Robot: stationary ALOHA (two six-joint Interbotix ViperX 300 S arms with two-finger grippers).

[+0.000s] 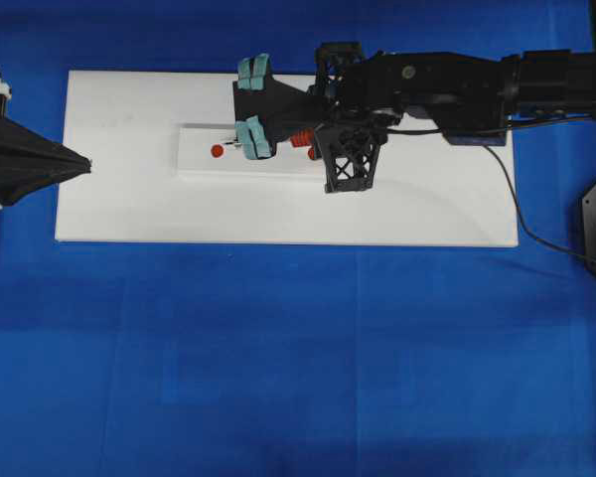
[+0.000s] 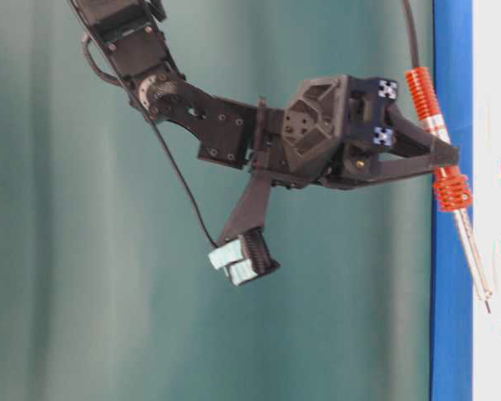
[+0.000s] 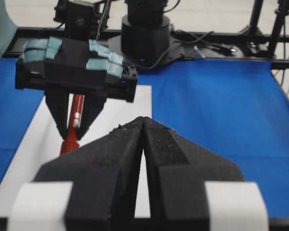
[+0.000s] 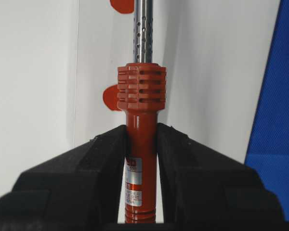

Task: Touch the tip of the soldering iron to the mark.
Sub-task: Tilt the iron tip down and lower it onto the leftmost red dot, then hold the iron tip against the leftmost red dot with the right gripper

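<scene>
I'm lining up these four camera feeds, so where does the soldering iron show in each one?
Overhead: soldering iron upper centre, mostly hidden under the right gripper.
Table-level: far right, slanting down along the white board.
Left wrist: left of centre, red handle between the right gripper's fingers.
Right wrist: centre, upright, clamped.
Shared landmark: the white board with red marks.

Black arm [image 1: 447, 84] with visible screws, teal tape patches, thin black cable, possibly checkered tags.
</scene>
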